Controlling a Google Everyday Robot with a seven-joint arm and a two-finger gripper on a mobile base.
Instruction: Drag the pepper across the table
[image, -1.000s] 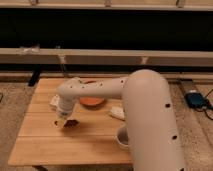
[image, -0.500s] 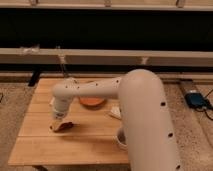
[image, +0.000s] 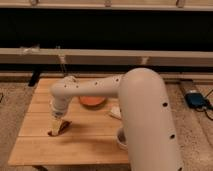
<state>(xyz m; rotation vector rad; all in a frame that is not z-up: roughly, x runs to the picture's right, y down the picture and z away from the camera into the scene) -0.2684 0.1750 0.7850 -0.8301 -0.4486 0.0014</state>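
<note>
1. Gripper (image: 56, 125): has shifted toward lower left of frame since a second ago; whether its fingers are parted cannot be told.
2. Fingers (image: 61, 128): dark shape, moved along, at gripper tip.
3. Table (image: 95, 145): light plank top; orange bowl (image: 92, 101) centre.

The light plank bench (image: 35, 145) lies beneath the gripper's dark fingers near its left side. An orange-red bowl (image: 92, 101) lies farther back, mid-bench. A white cup (image: 120, 139) sits near the right.
</note>
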